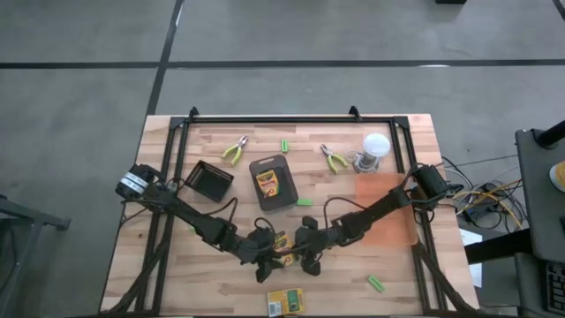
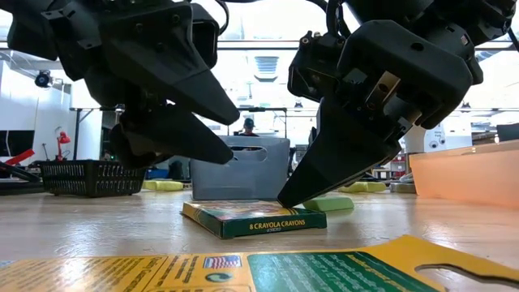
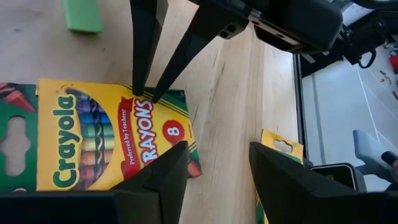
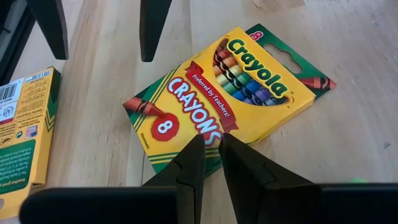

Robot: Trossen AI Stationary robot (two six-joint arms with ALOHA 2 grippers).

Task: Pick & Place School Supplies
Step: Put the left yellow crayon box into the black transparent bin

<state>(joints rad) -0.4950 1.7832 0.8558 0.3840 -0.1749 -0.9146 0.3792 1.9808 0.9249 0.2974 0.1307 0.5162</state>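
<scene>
A flat yellow-and-green crayon box [image 1: 282, 242] lies face up on the wood table between my two grippers, near the front middle. My right gripper [image 4: 211, 146] is slightly open, its tips down on the box. My left gripper [image 3: 217, 163] stands open just off the box's short end, its fingers [image 2: 203, 105] raised above the table and touching nothing. A second crayon box [image 1: 267, 183] lies in the dark grey tray [image 1: 284, 201]. A third [image 1: 284, 302] lies flat at the table's front edge. My right gripper presses its slightly parted fingertips [image 2: 285, 199] on the crayon box's printed top face [image 4: 198, 127], close to one long edge and toward the end with the "8". The fingers slant down from the table's right. The box lies flat on the table.
Two small pliers [image 1: 234, 150] [image 1: 334, 159] and a green stick [image 1: 285, 145] lie at the back. Other green sticks [image 1: 305, 201] [image 1: 377, 283] lie nearer. A clear jar [image 1: 374, 150] stands back right, a black basket [image 1: 209, 179] back left, and an orange mat [image 1: 388, 212] lies on the right.
</scene>
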